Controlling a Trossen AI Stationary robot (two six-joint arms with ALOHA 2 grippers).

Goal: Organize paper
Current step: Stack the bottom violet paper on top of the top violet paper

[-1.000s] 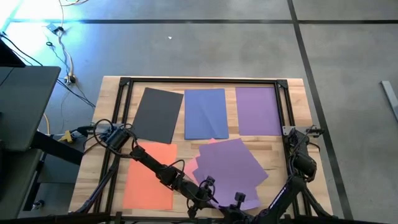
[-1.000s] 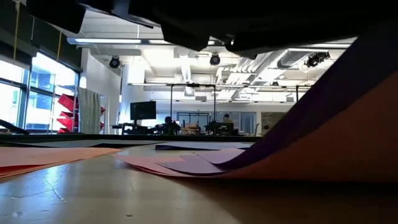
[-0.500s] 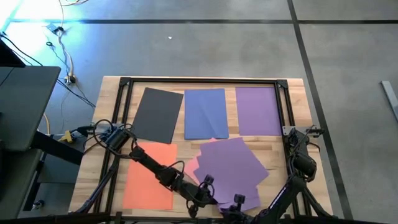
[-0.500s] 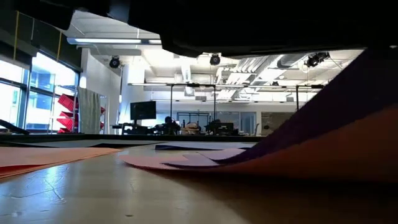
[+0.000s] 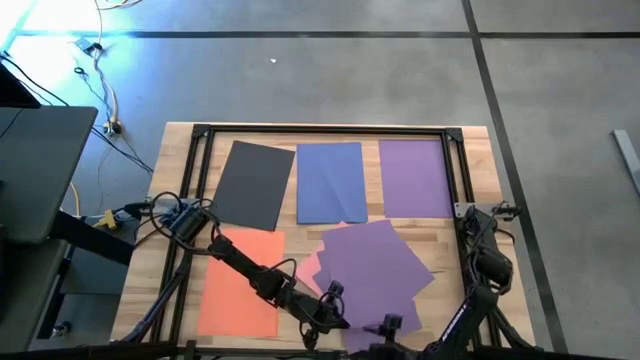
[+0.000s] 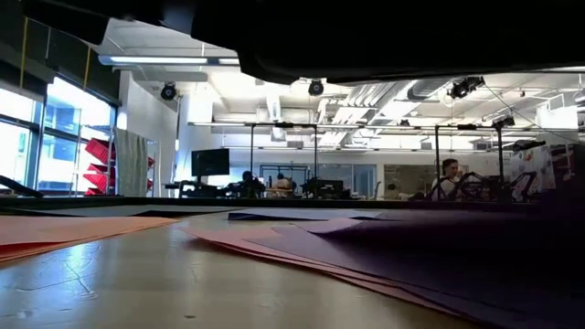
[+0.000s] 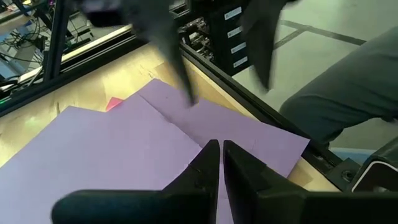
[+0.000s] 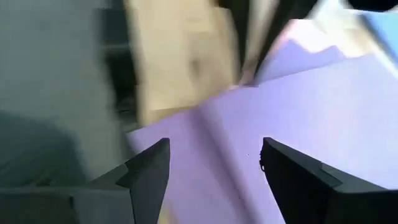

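Observation:
Dark grey point(image 5: 250, 185), blue point(image 5: 330, 182) and purple point(image 5: 413, 178) sheets lie flat in a row along the far side. An orange sheet point(image 5: 240, 285) lies near left. Near the middle, a loose pile of purple sheets point(image 5: 370, 265) covers a pink sheet point(image 5: 312, 265). My left gripper point(image 5: 328, 315) is shut, with its tips point(image 7: 221, 149) at the pile's near edge. My right gripper point(image 5: 392, 325) is open over the same purple pile point(image 8: 298, 106), just to the right. My left gripper points its shut fingertips point(image 7: 211, 152) down at the top purple sheet point(image 7: 124, 143) near its near edge. I cannot tell whether they touch the paper. The sheet lies flat on the pile.
A black frame point(image 5: 320, 130) runs round the far and side edges of the wooden table point(image 5: 470, 240). Bare wood shows between the row and the pile. In the low view the pile point(image 6: 366, 247) lies flat, and a person point(image 6: 448, 174) sits far off in the room.
The pile's near end, raised high in the low view a second ago, has come down and now lies flat on the table. My right gripper has shifted slightly toward the table's right and near edge.

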